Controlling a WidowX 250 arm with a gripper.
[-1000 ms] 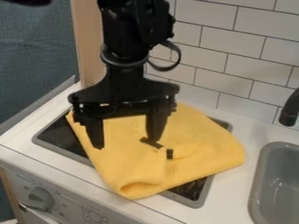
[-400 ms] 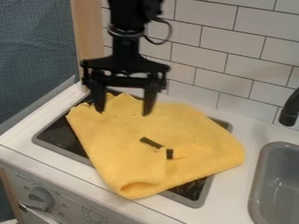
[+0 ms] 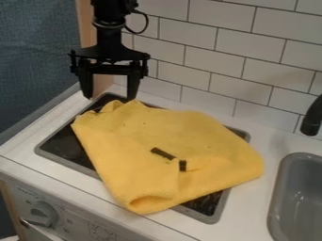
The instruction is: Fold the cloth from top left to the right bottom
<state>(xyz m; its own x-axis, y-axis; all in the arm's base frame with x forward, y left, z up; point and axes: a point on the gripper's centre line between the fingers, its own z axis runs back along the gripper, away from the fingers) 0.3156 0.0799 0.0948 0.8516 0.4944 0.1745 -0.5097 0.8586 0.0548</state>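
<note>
Pincer (image 3: 109, 97) moved up L, cloth (image 3: 151, 150) diag., long axis UL–LR

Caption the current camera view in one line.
Black gripper, fingers apart, hangs above the top-left end of a rumpled yellow cloth lying across the stove.

arm (image 3: 108, 35): cut by top edge | sink (image 3: 282, 188): cut by right edge | hob (image 3: 66, 143): partly under cloth (image 3: 151, 136)

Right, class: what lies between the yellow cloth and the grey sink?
In the camera view, a narrow strip of white countertop lies between the yellow cloth and the grey sink.
</note>
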